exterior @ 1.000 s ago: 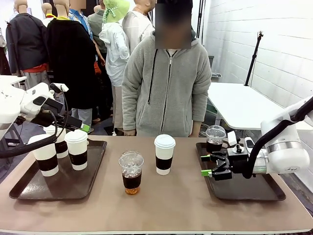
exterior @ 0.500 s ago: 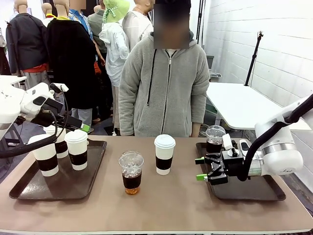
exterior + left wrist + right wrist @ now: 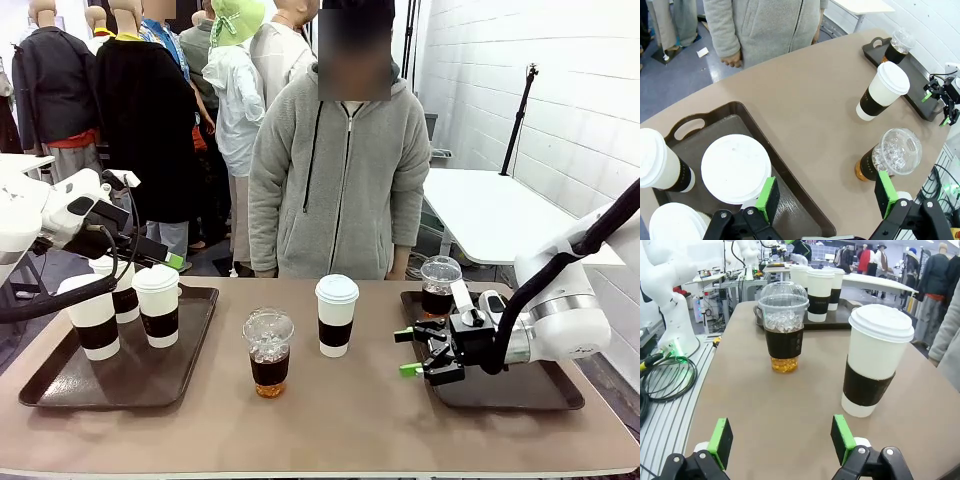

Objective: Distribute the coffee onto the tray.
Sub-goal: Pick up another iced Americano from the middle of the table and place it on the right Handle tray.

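Three white lidded paper coffee cups [image 3: 158,305] with dark sleeves stand on the left tray [image 3: 60,385]. An iced coffee [image 3: 268,352] and a paper cup [image 3: 336,315] stand mid-table. Another iced coffee [image 3: 440,284] sits on the right tray [image 3: 520,395]. My right gripper [image 3: 412,352] is open at that tray's left edge, facing the iced coffee [image 3: 784,332] and the paper cup [image 3: 875,360]; nothing lies between its pads [image 3: 720,436]. My left gripper [image 3: 826,196] hangs open above the left tray's cups [image 3: 735,167].
A person in a grey hoodie [image 3: 340,170] stands at the far side, hands down. Bare tabletop [image 3: 330,420] lies in front of the two middle cups. Much of the right tray's floor is bare. A white side table [image 3: 490,215] stands behind on the right.
My right gripper has slid left, from over the right tray to its left edge, staying open. The left arm and all the cups have held still.
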### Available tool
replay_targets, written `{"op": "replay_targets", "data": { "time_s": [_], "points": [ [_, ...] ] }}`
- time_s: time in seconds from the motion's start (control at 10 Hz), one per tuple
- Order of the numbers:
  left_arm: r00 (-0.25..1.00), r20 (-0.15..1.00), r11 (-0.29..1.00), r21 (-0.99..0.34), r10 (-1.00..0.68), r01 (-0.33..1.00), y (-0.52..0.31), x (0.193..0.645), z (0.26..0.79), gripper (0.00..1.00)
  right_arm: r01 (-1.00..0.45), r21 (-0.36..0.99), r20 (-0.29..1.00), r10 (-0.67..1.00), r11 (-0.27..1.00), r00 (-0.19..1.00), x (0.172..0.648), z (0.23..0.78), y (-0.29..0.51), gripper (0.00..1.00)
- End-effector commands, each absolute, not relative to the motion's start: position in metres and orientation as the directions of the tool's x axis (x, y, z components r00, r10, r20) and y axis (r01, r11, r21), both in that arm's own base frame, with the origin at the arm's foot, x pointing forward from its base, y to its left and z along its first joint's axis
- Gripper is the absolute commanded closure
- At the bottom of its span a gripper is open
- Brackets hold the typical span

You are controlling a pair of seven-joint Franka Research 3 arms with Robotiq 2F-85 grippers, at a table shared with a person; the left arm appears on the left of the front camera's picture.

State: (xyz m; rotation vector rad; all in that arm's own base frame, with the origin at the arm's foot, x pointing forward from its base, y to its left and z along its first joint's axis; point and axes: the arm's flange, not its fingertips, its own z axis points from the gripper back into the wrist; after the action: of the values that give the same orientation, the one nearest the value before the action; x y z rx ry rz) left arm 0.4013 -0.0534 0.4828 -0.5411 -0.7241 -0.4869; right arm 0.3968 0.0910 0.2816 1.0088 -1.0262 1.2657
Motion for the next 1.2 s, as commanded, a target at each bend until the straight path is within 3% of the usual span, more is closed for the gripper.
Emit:
{"op": "replay_targets", "data": {
  "time_s": [0.0, 1.1],
  "points": [
    [0.633, 0.739, 0.744, -0.286, -0.230, 0.604, -0.052, 0.405, 0.478, 0.00, -0.998, 0.022, 0.969, 0.245, 0.059, 0.036, 0.394, 0.285, 0.091, 0.00],
    [0.633, 0.739, 0.744, -0.286, -0.230, 0.604, -0.052, 0.405, 0.478, 0.00, -1.000, 0.005, 0.976, 0.216, 0.029, 0.012, 0.394, 0.262, 0.134, 0.00]
  ]
}}
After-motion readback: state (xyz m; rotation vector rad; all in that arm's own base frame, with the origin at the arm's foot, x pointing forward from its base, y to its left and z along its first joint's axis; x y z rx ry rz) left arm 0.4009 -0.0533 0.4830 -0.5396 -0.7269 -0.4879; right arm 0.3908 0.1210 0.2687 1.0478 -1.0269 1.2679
